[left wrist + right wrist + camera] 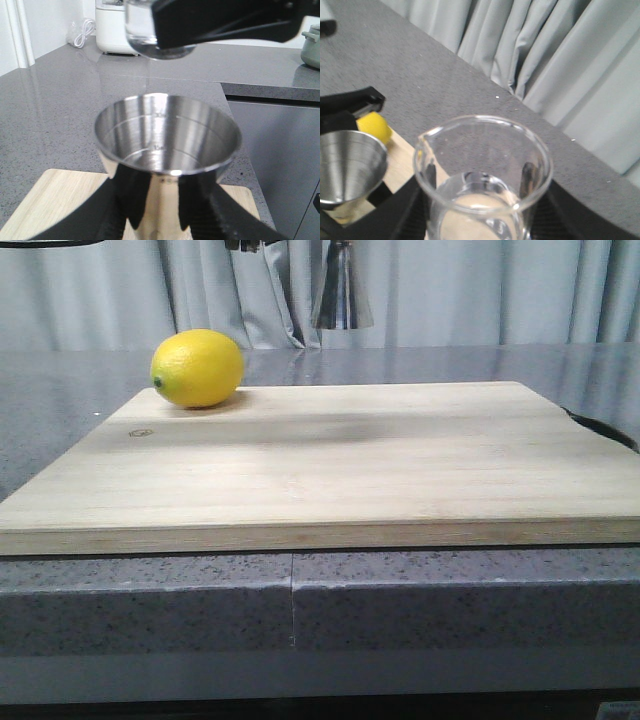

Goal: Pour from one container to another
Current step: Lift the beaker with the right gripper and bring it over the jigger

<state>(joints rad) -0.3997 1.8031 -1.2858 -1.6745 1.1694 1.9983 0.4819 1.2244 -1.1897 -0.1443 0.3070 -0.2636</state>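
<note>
We found the pale wooden cutting board (330, 465) nearest us on the grey speckled counter (150, 590), bare but for a yellow lemon (197, 367) at its far-left corner. Above the board's far edge, our left gripper (160, 210) was pinched on the tall polished steel jigger (165, 137), upright, its bowl looking empty. Our right gripper (475, 212) was clamped around the small clear glass beaker (482, 170), which hung just above and beyond the jigger's rim, upright, clear liquid inside. We judged ourselves lined up for the pour, nothing yet poured. The next move called for tipping the lip slowly over the bowl, the jigger held still.
</note>
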